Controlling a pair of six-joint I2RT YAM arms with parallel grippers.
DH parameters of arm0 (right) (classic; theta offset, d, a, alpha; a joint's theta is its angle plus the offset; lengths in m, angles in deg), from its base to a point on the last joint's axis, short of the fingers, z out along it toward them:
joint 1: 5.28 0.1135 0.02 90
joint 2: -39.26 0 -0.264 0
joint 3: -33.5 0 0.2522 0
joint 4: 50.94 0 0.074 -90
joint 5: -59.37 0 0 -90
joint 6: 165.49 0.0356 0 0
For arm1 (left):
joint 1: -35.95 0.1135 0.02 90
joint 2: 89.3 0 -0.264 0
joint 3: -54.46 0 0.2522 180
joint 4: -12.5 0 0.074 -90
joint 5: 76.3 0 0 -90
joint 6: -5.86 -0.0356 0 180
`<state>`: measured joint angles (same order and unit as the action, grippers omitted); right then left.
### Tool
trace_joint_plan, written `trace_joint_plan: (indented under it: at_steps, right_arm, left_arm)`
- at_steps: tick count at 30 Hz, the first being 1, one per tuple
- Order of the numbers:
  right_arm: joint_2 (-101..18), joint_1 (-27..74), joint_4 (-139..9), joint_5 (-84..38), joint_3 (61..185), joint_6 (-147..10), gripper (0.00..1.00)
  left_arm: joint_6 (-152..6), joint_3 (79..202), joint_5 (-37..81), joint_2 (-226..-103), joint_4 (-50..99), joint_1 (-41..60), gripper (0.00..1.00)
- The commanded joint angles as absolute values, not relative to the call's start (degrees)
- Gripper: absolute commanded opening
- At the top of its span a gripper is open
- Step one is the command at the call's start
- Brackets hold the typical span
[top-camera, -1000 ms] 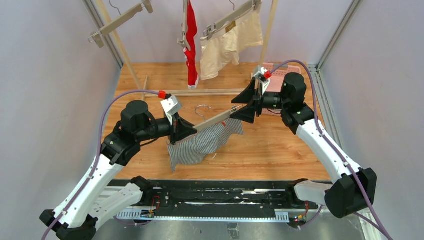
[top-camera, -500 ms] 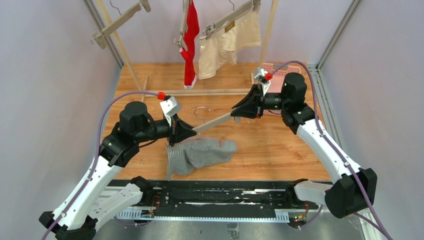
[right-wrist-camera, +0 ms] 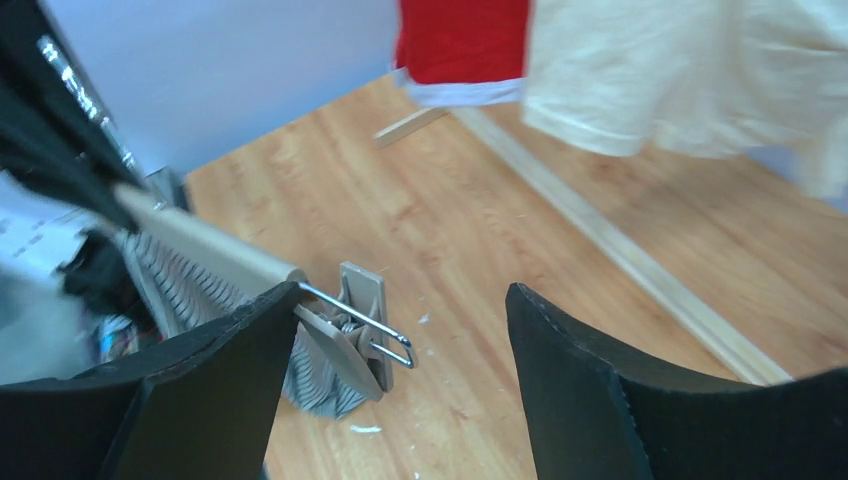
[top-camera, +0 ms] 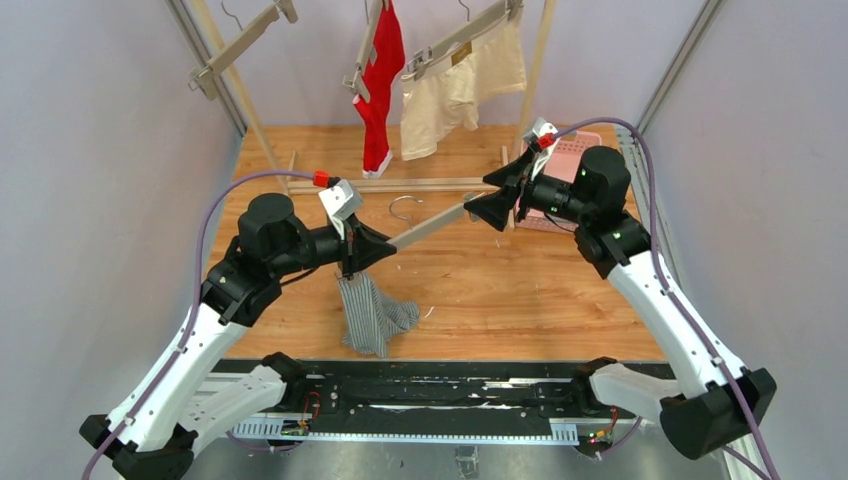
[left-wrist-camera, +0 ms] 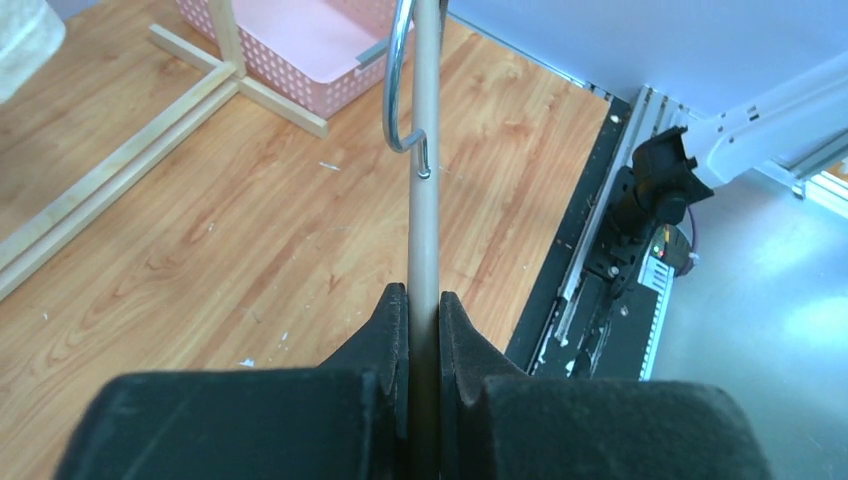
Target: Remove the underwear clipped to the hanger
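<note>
The right end of the grey striped underwear [top-camera: 372, 315] has just slipped off its clip [right-wrist-camera: 360, 320]. Now it hangs in a bunch from the left end of the hanger [top-camera: 430, 227] only, so one more clip is left, I think. The left gripper [top-camera: 368, 252] squeezes the hanger bar tight. The right gripper [top-camera: 492, 205] has its fingers wide apart, with the empty clip between them. The red underwear [top-camera: 382, 70] and cream underwear [top-camera: 460, 85] hang clipped on the far rack [top-camera: 545, 50]. The wood table [top-camera: 520, 290] has open room in the middle, but the pink basket [top-camera: 575, 160] sits close on the right.
</note>
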<state>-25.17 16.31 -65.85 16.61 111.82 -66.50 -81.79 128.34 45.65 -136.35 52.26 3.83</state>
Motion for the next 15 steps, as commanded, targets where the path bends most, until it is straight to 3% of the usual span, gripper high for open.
trace_joint_plan:
  at_steps: [1, 10, 15]
  right_arm:
    - [-20.2, 22.6, -67.3, -13.9, 111.6, -66.0, 0.77]
    - [-8.9, 28.4, -63.9, -35.2, 97.0, -62.7, 0.78]
    - [-6.2, 30.2, -62.3, -38.6, 93.4, -62.4, 0.78]
  left_arm:
    - [-81.5, 128.6, 44.3, -136.2, 49.4, 3.3, 0.00]
    - [-84.5, 132.7, 37.0, -143.1, 53.2, 3.3, 0.00]
    - [-84.8, 134.9, 35.3, -146.1, 52.5, 3.3, 0.00]
